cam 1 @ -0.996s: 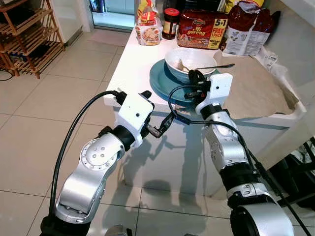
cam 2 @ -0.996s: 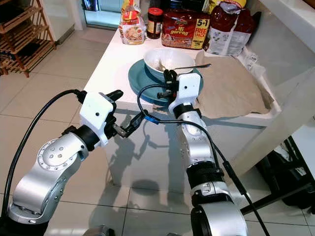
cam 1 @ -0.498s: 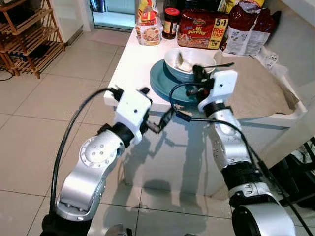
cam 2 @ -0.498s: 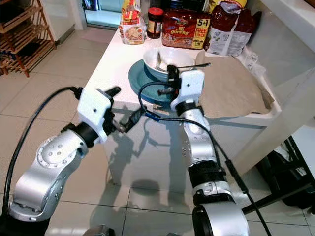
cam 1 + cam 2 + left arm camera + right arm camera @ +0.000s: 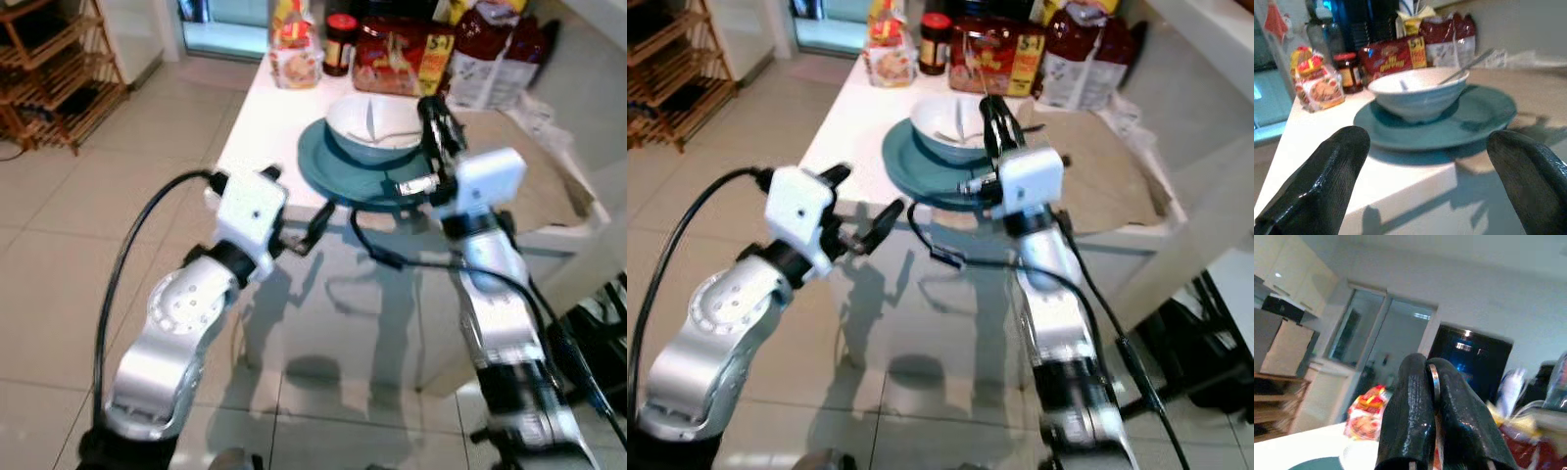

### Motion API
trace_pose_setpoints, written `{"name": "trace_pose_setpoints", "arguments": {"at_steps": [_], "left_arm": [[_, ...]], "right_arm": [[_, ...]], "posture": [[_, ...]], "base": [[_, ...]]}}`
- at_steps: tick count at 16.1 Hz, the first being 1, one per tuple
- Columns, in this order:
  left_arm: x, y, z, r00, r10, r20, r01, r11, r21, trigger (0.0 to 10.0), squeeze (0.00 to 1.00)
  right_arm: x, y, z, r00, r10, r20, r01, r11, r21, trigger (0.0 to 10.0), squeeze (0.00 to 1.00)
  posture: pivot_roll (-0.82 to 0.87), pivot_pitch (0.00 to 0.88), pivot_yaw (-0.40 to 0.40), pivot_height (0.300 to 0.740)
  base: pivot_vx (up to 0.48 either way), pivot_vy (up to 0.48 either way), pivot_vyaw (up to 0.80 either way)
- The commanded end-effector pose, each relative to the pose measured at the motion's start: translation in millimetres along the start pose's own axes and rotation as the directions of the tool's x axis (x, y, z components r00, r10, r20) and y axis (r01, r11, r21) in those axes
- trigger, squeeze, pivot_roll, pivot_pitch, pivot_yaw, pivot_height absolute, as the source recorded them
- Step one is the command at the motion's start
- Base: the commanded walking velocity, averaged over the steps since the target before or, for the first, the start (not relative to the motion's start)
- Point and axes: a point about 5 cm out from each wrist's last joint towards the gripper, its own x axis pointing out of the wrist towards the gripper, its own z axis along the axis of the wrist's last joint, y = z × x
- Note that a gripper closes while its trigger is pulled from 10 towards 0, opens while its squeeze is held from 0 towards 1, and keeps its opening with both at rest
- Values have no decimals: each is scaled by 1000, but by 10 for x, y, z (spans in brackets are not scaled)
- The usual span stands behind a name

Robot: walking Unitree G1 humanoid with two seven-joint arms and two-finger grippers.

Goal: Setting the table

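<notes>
Now lifts the spoon [image 5: 1433, 378] clear of the bowl [image 5: 377, 122], clenched in the right pincer [image 5: 434, 122], left pincer [image 5: 294, 211] released, setting unfinished.

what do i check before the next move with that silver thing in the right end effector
1. Right end effector grip on the thin silver metal utensil: ok, fingers shut on it.
2. Which utensil it is: cannot tell, blurred.
3. White ceramic bowl seated on the round teal plate: ok.
4. Left end effector open, short of the white table: ok.
5. Bare spot on the beige cloth beside the plate: ok.
</notes>
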Motion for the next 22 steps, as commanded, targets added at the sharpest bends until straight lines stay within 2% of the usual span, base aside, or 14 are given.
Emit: {"name": "trace_pose_setpoints", "arguments": {"at_steps": [1,2,3,5,8,10,14,18,20,21,22], "left_arm": [[-26,47,-43,999,34,-9,-34,999,19,10000,0],[-29,60,-45,999,41,-7,-41,999,19,10000,0],[-22,71,-38,999,45,-1,-45,999,15,10000,0],[-12,34,-20,1000,28,11,-28,1000,11,10000,0],[-34,11,-39,1000,21,10,-21,1000,14,10000,0],[-80,31,-78,1000,24,-6,-24,1000,15,10000,0],[-106,62,-70,1000,31,-2,-31,999,12,10000,0],[-44,24,-31,999,31,14,-30,999,-38,10000,0],[-29,9,-30,1000,28,14,-27,999,-37,10000,0],[-7,21,-40,999,47,13,-47,998,-41,10000,0],[7,28,-47,998,62,13,-62,997,-47,10000,0]], "right_arm": [[-91,-42,181,998,12,60,-7,996,-88,0,0],[-172,-56,217,998,9,58,-2,992,-128,0,0],[-291,-71,188,1000,-8,17,11,988,-156,10000,0],[-467,-74,136,998,-17,-54,6,983,-183,10000,0],[-504,-55,168,997,-8,-72,-7,981,-196,10000,0],[-586,2,189,996,39,-81,-46,995,-92,10000,0],[-659,-47,245,995,46,-83,-51,996,-69,10000,0],[-643,-45,267,995,50,-86,-55,997,-57,10000,0],[-655,-11,212,989,69,-135,-76,996,-51,10000,0],[-671,18,87,969,71,-238,-80,996,-30,10000,0],[-680,20,36,961,50,-274,-51,999,1,10000,0]], "posture": [[90,53,-49,740],[85,54,-46,740],[80,56,-43,740],[79,55,-42,740],[79,54,-43,740],[80,53,-49,740],[78,57,-53,740],[75,57,-49,740],[73,58,-47,740],[69,57,-46,740],[69,57,-46,740]], "base": [[0,0,0],[0,0,0],[0,0,0],[0,-306,0],[0,-371,0],[0,-371,0],[0,-341,0],[-96,0,0],[-467,0,0],[0,0,0],[0,0,0]]}}
